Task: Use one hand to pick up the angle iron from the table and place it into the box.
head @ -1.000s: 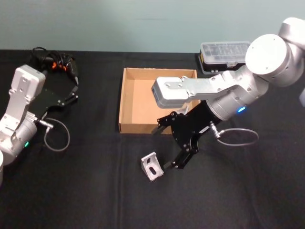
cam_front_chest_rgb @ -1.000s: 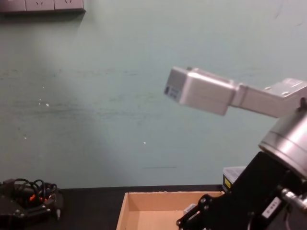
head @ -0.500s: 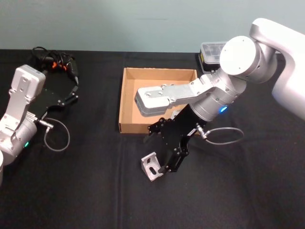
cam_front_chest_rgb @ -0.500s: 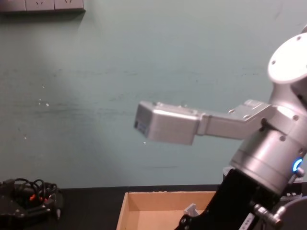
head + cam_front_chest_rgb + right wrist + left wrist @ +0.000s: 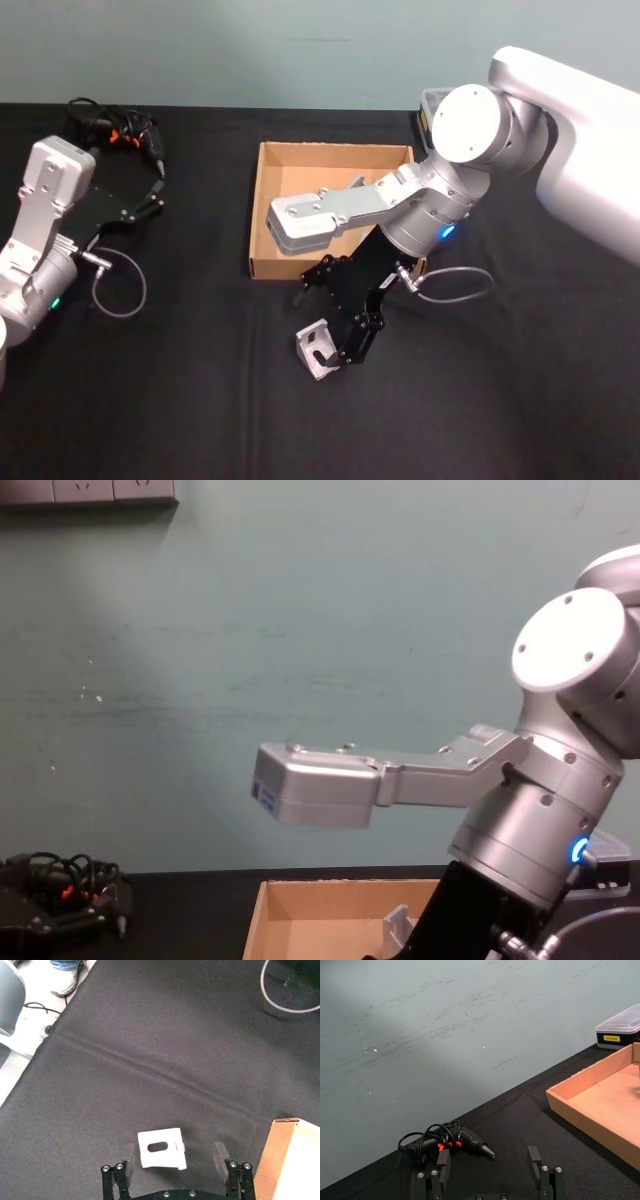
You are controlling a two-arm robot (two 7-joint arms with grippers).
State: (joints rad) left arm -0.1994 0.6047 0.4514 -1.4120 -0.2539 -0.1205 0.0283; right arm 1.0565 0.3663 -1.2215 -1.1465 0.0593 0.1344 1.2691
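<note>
My right claw (image 5: 174,1154) hangs spread over the angle iron (image 5: 161,1148) — it lies on the counter (image 5: 200,400) near the front wall of the box (image 5: 256,215), a jaw either side — my left claw (image 5: 488,1154) idles spread at the counter's left edge.

I'm working in what looks like a lab or workshop: a black-draped bench (image 5: 150,400) against a bare painted wall (image 5: 300,630), wall sockets (image 5: 90,490), a corded hand tool (image 5: 450,1140), and a clear-lidded parts case (image 5: 620,1027).
</note>
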